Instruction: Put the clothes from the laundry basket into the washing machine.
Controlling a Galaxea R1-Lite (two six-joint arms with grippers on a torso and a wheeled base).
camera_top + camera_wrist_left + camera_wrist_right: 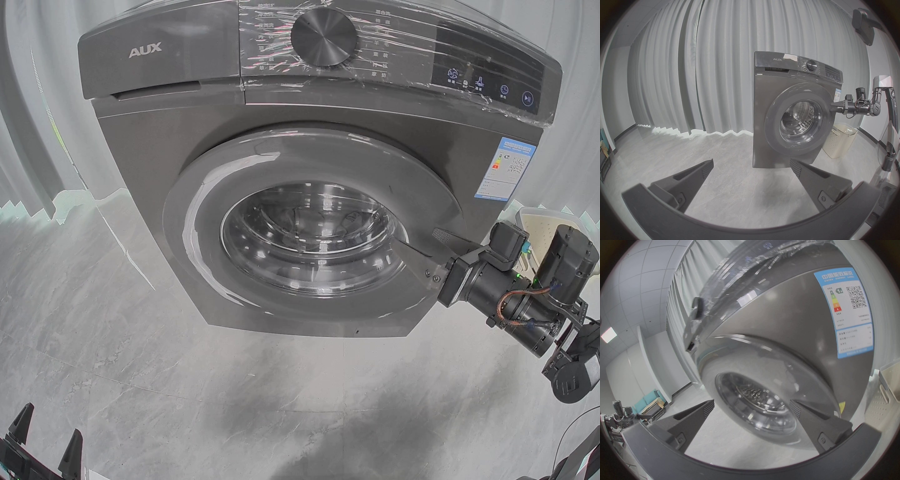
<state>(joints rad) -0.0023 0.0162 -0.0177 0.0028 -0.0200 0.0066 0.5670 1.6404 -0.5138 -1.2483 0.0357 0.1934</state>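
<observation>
One washer (156, 144): dark grey front-loader on the floor, round glass door (312, 234) shut, steel drum visible through it, film over the panel. One cream perforated basket (839, 140) just beside it, on the right; can't make out its contents. Right gripper (431, 253) spread at the door's right edge. Left gripper (49, 431) spread, low, well apart from the washer.

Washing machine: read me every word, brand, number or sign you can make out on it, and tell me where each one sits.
"AUX": on the drawer front of the washing machine.
"中国能效标识" and "CHINA ENERGY LABEL": heading of the blue energy sticker; its finer print is too small to read.
Control panel: icons and dial wording under plastic wrap, too blurred to read.
</observation>
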